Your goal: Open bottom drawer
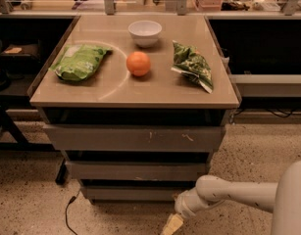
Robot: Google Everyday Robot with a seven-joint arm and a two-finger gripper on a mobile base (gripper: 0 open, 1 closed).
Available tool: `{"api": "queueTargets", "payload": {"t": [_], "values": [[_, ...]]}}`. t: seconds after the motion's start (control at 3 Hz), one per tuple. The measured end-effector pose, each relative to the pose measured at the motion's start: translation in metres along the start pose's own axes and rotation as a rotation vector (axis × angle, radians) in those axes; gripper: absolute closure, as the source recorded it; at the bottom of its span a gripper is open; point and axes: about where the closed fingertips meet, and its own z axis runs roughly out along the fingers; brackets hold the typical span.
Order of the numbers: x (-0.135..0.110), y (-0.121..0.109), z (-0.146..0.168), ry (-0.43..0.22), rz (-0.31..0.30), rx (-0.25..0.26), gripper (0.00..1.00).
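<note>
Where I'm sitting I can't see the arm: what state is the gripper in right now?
Gripper: near the floor, by the right end of the bottom drawer; open or shut cannot be told.

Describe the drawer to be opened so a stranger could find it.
Under the table sit three stacked grey drawers. The drawer is the lowest, by the floor, with the gripper near one end. It is the narrowest and slimmest.

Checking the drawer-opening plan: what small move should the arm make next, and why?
Probably lift the claw up and slightly left to the bottom drawer: the claw hangs low by the floor, below that drawer's right end, seemingly not touching it.
</note>
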Motion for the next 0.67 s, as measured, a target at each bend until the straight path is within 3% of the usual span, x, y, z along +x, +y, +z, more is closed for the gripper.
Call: {"api": "queueTargets", "payload": {"t": [0.67], "values": [[0.005,-0.044,0.019,-0.067,0.007,0.094,0.00]]}}
